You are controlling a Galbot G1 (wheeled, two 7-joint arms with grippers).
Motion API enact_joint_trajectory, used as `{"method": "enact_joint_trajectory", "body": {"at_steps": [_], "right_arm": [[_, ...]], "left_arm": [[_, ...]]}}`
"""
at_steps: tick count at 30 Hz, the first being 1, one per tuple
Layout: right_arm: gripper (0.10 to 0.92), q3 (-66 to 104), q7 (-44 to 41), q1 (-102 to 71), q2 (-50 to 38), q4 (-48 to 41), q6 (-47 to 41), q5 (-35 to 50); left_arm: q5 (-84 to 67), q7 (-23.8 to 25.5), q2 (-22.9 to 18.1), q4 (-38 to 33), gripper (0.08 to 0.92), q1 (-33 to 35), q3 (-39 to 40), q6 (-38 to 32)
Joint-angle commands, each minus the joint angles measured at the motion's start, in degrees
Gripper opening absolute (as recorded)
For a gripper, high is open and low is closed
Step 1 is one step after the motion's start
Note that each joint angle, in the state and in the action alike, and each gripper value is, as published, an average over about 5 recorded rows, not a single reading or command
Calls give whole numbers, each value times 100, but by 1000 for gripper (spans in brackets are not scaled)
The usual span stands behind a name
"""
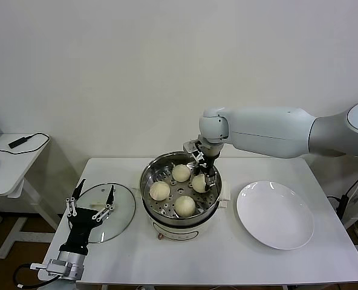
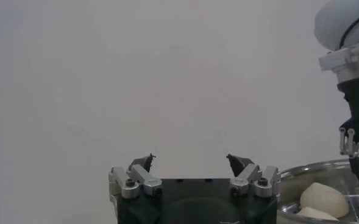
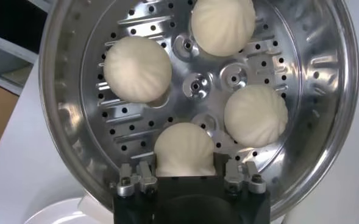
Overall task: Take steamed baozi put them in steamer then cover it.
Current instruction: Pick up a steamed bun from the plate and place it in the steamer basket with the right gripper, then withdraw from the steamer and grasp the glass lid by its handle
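At the lower left of the head view, the left gripper (image 1: pixel 93 194) points up, away from the robot, above the near edge of the cover (image 1: pixel 120 208). Its fingers are spread wide and hold nothing; the left wrist view shows the two fingertips (image 2: pixel 144 163) well apart with only the wall behind them. The cover lies flat on the table (image 1: pixel 227 254), left of the steamer. Its handle is hidden by the gripper, so I cannot tell how its long axis runs.

In the centre of the head view stands the steamer (image 1: pixel 150 175), upright and open at the top, without cover. On its perforated tray lie four steamed baozi (image 1: pixel 159 191), each with the pleated top facing up, set around the middle of the tray and not touching one another.

The right gripper (image 1: pixel 204 175) reaches down into the steamer at its right side, pointing almost straight down. In the right wrist view its fingers (image 3: pixel 135 178) stand on both sides of one bun (image 3: pixel 184 149), which sits on the tray. The jaws look partly open, and I cannot tell if they touch the bun.

At the right of the head view, a white plate (image 1: pixel 276 215) lies flat on the table, apart from the steamer.
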Motion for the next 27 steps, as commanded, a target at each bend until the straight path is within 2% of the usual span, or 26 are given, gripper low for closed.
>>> {"method": "enact_joint_trajectory", "body": {"at_steps": [1, 6, 10, 15, 17, 20, 24, 27], "right_arm": [[791, 55, 95, -58, -27, 52, -17, -71], [820, 296, 177, -54, -191, 242, -18, -35], [822, 545, 385, 56, -458, 461, 6, 304], [823, 1002, 1126, 43, -970, 678, 281, 758], [823, 1347, 2041, -144, -1325, 885, 482, 1033], [823, 1856, 3949, -628, -1846, 1274, 797, 1260], [823, 3038, 6287, -1748, -2503, 1659, 1383, 1147], [823, 4117, 7632, -2823, -2805, 1775, 2142, 966]], "left_arm": [[13, 31, 12, -18, 823, 11, -11, 0], [20, 24, 20, -11, 823, -23, 29, 8], [108, 9, 11, -24, 823, -72, 88, 43], [364, -21, 51, -29, 823, -162, 151, 89], [536, -56, 86, 5, 823, -228, 175, 98], [972, -147, 141, 118, 823, -322, 224, 49], [1697, -340, 207, 329, 823, -422, 310, -140], [2154, -451, 231, 472, 823, -488, 360, -248]]}}
